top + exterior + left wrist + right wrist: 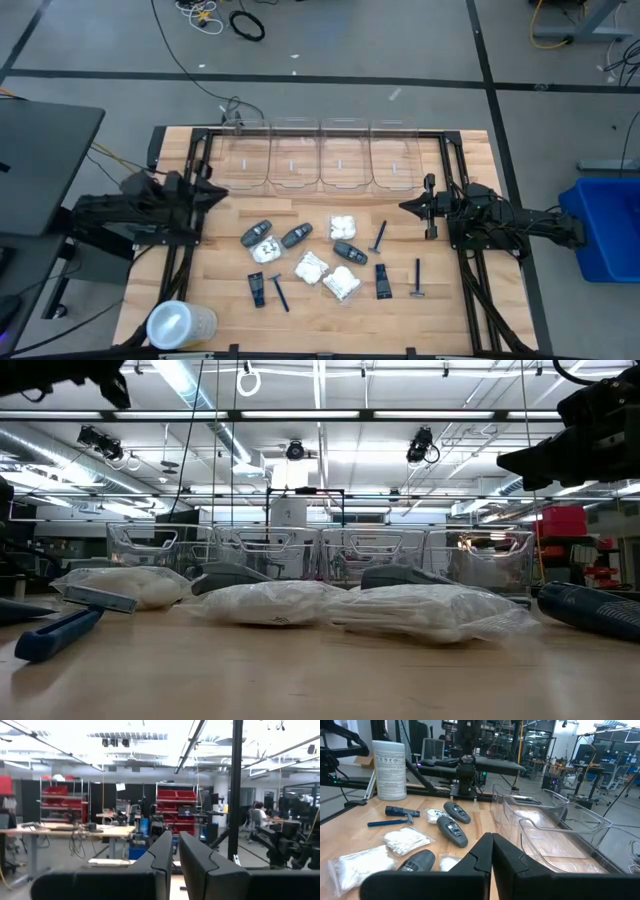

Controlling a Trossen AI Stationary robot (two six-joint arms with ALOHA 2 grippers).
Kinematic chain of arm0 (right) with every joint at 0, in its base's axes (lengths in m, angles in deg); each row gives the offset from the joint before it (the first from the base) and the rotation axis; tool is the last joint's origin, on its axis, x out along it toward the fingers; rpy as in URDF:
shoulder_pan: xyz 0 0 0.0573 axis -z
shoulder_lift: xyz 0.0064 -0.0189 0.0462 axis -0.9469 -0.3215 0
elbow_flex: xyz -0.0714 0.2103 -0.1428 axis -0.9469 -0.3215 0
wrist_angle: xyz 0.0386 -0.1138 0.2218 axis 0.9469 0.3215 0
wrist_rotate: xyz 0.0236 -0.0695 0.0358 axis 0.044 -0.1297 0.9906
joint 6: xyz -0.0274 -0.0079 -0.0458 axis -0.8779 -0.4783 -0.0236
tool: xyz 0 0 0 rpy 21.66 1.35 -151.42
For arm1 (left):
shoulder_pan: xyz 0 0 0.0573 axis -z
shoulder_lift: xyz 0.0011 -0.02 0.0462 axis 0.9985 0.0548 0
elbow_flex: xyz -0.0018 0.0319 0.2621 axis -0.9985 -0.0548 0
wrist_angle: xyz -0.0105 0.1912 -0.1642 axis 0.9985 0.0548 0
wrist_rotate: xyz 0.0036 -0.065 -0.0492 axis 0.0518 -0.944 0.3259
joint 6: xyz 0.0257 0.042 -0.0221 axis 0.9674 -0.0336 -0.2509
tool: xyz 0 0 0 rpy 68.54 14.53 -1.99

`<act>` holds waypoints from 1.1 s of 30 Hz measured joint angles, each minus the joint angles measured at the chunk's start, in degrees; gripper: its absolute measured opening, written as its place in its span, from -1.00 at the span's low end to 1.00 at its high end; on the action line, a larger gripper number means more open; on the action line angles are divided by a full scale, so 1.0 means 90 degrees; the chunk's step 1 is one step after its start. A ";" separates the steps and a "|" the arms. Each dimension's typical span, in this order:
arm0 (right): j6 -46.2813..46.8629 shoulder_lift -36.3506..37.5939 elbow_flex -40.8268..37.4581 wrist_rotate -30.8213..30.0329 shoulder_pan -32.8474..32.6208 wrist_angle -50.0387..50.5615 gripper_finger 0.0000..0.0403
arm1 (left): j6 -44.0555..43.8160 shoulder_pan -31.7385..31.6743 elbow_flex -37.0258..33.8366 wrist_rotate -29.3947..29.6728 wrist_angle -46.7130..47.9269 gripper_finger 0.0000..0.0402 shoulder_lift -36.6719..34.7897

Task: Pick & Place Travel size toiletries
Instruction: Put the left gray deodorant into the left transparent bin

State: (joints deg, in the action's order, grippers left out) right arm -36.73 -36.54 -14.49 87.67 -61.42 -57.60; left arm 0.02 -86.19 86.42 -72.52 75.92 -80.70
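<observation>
no text can be read; the print on the white canister (389, 768) is illegible.

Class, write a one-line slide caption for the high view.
Toiletries lie scattered mid-table before four clear bins; left gripper and right gripper are shut at either side.

Light wooden plank counter (330, 320): lying under everything, its grain running lengthwise.

Four clear plastic bins (320, 155): standing side by side in a row along the counter's far edge, walls touching.

Large translucent round plastic container with printed label (180, 325): standing upright at the near left corner.

Blue plastic tote (608, 228): sitting on the grey floor off the right end.

Black coiled cable (247, 24): lying on the floor beyond the counter.
</observation>
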 joint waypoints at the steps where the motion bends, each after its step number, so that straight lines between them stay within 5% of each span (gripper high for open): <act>1: 0.0000 0.0002 0.0000 -0.0002 0.0000 0.0002 -0.93 | 0.0081 0.0000 0.0142 0.0028 0.0059 -0.80 0.0068; 20: 0.0000 0.0000 -0.0002 0.0000 0.0000 0.0000 -0.93 | -0.0119 0.0000 0.2225 0.0344 0.0745 -0.80 0.2378; 33: 0.0000 0.0001 0.0000 -0.0001 0.0000 0.0002 -0.93 | -0.0119 0.0000 0.2837 0.0332 0.0768 -0.80 0.3620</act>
State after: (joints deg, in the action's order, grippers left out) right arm -36.73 -36.53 -14.49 87.66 -61.42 -57.58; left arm -1.05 -86.19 111.96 -69.54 82.84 -48.12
